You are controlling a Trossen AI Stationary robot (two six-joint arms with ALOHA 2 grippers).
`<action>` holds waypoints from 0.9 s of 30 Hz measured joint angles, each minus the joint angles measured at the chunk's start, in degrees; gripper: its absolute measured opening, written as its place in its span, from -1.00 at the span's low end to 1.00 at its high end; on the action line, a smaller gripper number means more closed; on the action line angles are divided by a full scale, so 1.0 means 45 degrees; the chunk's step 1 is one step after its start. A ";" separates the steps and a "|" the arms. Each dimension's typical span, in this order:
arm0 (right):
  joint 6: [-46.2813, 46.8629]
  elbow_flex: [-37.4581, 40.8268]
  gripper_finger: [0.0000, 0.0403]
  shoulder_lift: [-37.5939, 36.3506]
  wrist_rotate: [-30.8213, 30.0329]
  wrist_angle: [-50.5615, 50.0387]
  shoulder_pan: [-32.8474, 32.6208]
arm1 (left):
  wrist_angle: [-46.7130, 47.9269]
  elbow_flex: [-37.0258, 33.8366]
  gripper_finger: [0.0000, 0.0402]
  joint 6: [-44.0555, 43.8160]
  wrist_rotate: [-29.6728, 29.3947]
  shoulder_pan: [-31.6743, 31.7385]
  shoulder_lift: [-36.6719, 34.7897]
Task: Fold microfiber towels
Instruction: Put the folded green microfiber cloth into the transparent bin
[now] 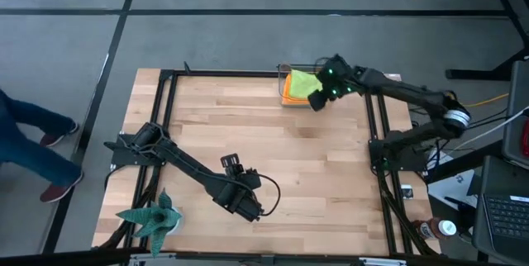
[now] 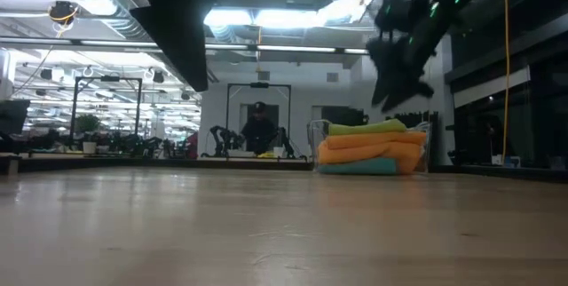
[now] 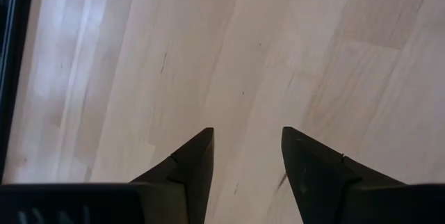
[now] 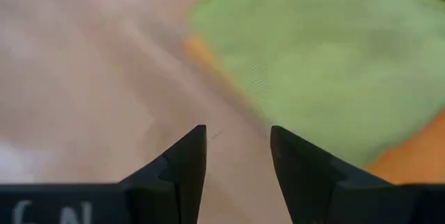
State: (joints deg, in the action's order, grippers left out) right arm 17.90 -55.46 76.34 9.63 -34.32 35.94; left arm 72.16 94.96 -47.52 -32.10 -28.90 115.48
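- your left pincer point(image 1: 248, 206) is hovering over the bare wooden tabletop point(image 1: 248, 134) near its front edge, fingers parted and holding nothing.
- your microfiber towels point(image 1: 299, 85) are sitting stacked at the far edge, lime green on top, orange beneath, teal lowest.
- your right pincer point(image 1: 316, 100) is hanging just beside that stack, fingers parted, empty.

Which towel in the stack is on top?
The lime green towel is on top, just under the right hand. Two orange towels lie beneath it, and the teal one is at the bottom.
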 joint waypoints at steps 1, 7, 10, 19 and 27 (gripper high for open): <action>-0.0038 -0.0015 -0.19 0.0459 0.0062 0.0245 0.0386 | -0.0001 0.0002 -0.20 0.0008 0.0000 0.0004 0.0000; 0.0065 -0.1157 -0.19 0.2904 0.1448 0.0037 0.1602 | 0.0018 0.0004 -0.20 0.0032 0.0000 -0.0007 0.0000; 0.0272 -0.1940 -0.19 0.3939 0.1458 -0.0854 0.1730 | 0.0065 0.0003 -0.20 0.0037 0.0000 -0.0010 0.0000; 0.0310 -0.3434 -0.19 0.6803 0.1148 -0.2664 0.1701 | 0.0154 0.0004 -0.20 0.0365 -0.0005 -0.0007 0.0000; 0.0002 -0.3493 -0.19 0.6939 0.1335 -0.2476 0.1701 | 0.0155 0.0004 -0.20 0.0367 -0.0045 -0.0010 0.0000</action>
State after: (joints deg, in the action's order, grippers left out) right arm 17.91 -71.18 107.56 15.64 -45.46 43.59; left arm 72.86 94.98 -45.87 -32.30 -28.95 115.48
